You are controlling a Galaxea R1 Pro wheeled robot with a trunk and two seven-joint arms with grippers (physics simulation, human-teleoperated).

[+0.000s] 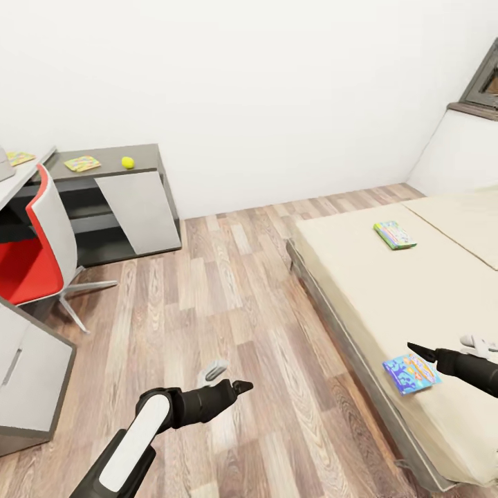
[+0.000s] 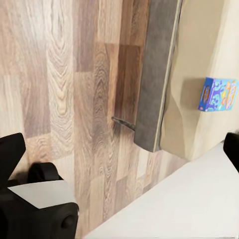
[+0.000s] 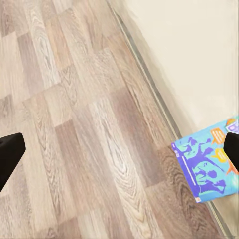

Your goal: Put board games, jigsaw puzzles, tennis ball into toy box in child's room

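A blue board game (image 1: 411, 373) lies near the bed's (image 1: 387, 290) front edge, and it also shows in the wrist views (image 2: 217, 94) (image 3: 209, 162). My right gripper (image 1: 418, 351) (image 3: 122, 152) hangs open just above its far corner, holding nothing. Farther up the beige cover lies a green-edged board game (image 1: 395, 234). My left gripper (image 1: 238, 387) (image 2: 119, 149) is open and empty over the wood floor, left of the bed. Across the room, the dark side table (image 1: 111, 158) carries a jigsaw puzzle (image 1: 82, 163) and the tennis ball (image 1: 128, 162). A second jigsaw puzzle (image 1: 19, 158) lies on the pale desk, beside a grey corner of the toy box (image 1: 4, 168).
A red and white swivel chair (image 1: 31, 256) stands in front of the desk. A white drawer unit (image 1: 28, 373) sits at the near left. Open plank floor (image 1: 228, 290) runs between the bed and the desk. The bed's grey frame (image 2: 157, 74) borders the floor.
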